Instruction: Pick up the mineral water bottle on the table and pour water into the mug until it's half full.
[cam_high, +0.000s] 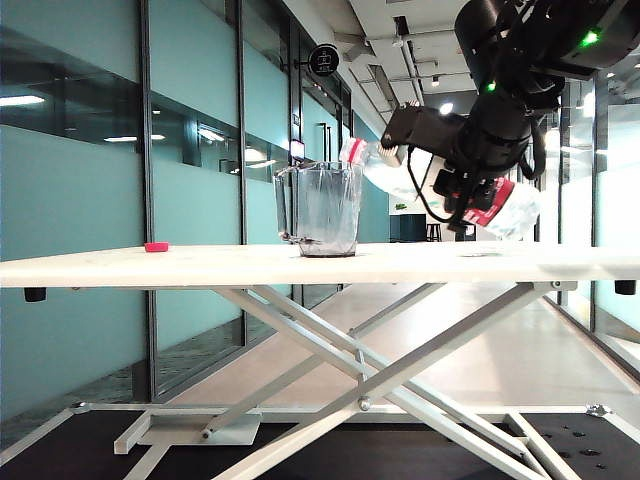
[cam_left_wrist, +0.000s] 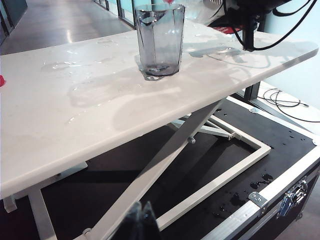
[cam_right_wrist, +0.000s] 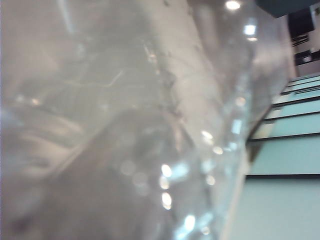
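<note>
The mug (cam_high: 325, 210) stands upright on the white table (cam_high: 200, 265), also seen from the left wrist (cam_left_wrist: 160, 40). My right gripper (cam_high: 462, 200) is shut on the mineral water bottle (cam_high: 395, 178), which lies tilted nearly level above the table. Its pinkish-red neck ring is at the mug's right rim and its red label is by the gripper. In the right wrist view the clear bottle (cam_right_wrist: 125, 125) fills the picture and hides the jaws. My left gripper (cam_left_wrist: 142, 206) hangs in front of the table (cam_left_wrist: 100, 115), fingertips together, holding nothing.
A small pink-red thing (cam_high: 156, 246) lies on the table far left of the mug. Water puddles (cam_left_wrist: 60, 65) spot the tabletop. Below are crossed white legs (cam_high: 380, 380) and a black case floor with a metal latch (cam_left_wrist: 287, 202). Cables (cam_left_wrist: 280, 95) trail beyond the table's end.
</note>
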